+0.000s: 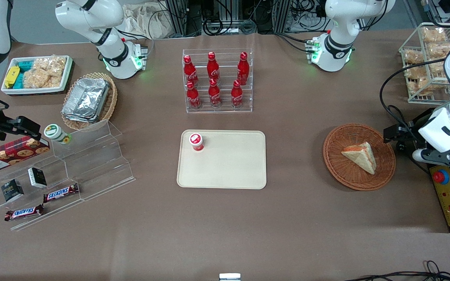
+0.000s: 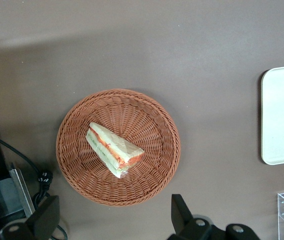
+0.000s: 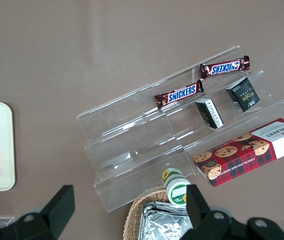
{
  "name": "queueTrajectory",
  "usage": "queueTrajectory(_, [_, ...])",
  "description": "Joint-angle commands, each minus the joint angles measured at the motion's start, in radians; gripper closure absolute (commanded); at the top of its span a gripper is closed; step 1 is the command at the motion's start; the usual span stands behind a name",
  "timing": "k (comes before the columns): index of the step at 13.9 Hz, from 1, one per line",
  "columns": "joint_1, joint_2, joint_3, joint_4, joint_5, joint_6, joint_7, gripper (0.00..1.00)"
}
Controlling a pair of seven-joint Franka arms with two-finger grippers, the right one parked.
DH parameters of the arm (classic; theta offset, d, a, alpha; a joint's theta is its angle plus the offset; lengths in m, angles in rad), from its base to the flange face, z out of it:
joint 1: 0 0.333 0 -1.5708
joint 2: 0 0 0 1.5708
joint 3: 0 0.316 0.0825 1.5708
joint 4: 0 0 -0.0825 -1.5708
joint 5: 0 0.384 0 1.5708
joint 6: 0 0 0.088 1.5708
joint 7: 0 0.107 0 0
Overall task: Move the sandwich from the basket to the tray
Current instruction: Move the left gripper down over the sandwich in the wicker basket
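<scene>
Gripper of the left arm, fingers spread wide apart and holding nothing, hangs above the table at the working arm's end, just outside the basket rim. I see the sandwich lying in the basket, close to its middle, its long cut edge running diagonally across the line between my fingertips. The tray lies well apart, toward the table's middle, with a red-capped bottle standing in one corner. I judge the coming move needs a short advance over the basket, a wrist turn to square the fingers with the wedge, then a descent.
</scene>
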Motion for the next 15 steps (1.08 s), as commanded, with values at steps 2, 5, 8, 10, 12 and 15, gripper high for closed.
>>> queueTrajectory(2, [0.005,-0.023,-0.002,-0.007,0.016,-0.037,-0.019,0.0])
queueTrajectory(5, [0.004,-0.017,-0.002,-0.006,0.059,-0.05,-0.036,0.0])
queueTrajectory(8, [0.007,-0.056,-0.001,-0.102,0.07,0.024,-0.215,0.0])
queueTrajectory(10, [0.025,-0.098,0.002,-0.206,0.067,0.118,-0.338,0.0])
queueTrajectory(12, [0.05,-0.109,0.002,-0.248,0.059,0.147,-0.438,0.0])
queueTrajectory(15, [0.05,-0.11,0.001,-0.3,0.061,0.184,-0.65,0.0])
